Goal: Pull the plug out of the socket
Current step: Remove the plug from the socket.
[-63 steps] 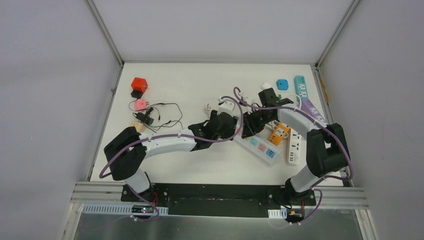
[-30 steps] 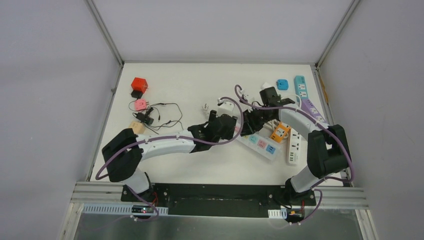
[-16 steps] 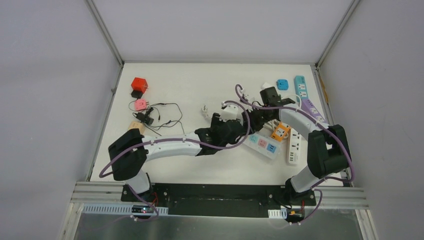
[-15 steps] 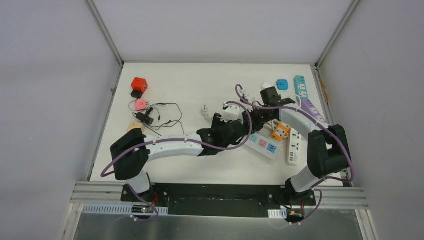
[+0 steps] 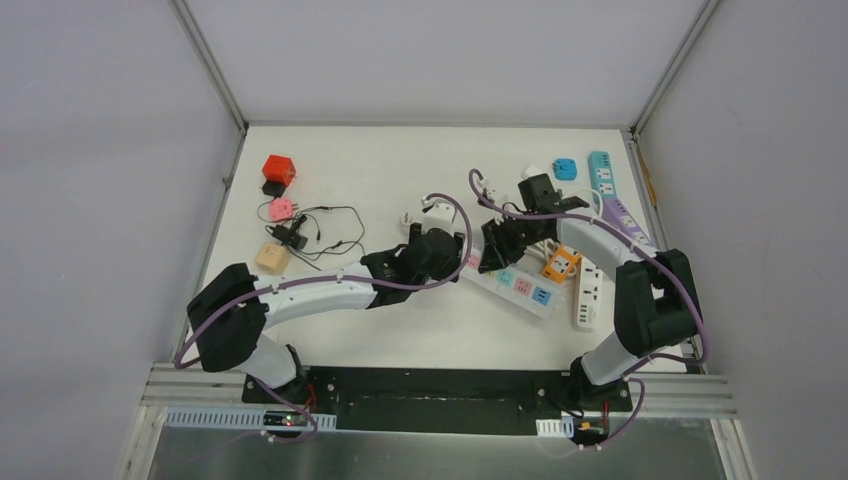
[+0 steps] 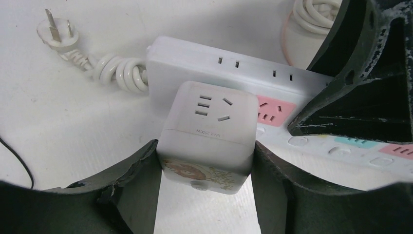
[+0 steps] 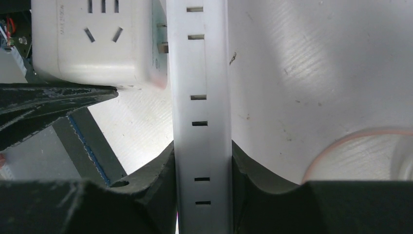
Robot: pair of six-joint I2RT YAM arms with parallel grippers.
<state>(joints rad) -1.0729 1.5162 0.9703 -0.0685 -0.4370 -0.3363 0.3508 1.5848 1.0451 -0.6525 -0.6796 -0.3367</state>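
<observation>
My left gripper [image 6: 204, 163] is shut on a white cube plug adapter [image 6: 209, 131], one finger on each side. It also shows in the top view [image 5: 437, 210], left of the white power strip [image 5: 510, 283] with its pink and teal sockets. My right gripper [image 7: 202, 168] is shut across the strip's [image 7: 199, 97] narrow body. In the right wrist view the cube [image 7: 92, 44] stands a small gap off the strip, with its metal prongs [image 7: 163, 47] bare in the gap. I cannot tell whether the prong tips are still in the socket.
The strip's coiled cord [image 6: 122, 73] and its own plug [image 6: 58, 36] lie left of it. A red cube [image 5: 278, 168], a pink adapter [image 5: 281, 209], a black charger with cable [image 5: 295, 237] and a tan adapter [image 5: 270, 257] sit far left. An orange adapter [image 5: 558, 264] and more strips [image 5: 587, 292] lie right.
My left arm has drawn back to the left with the cube in its grip, so the cube now sits farther from the strip. My right gripper has stayed clamped on the strip.
</observation>
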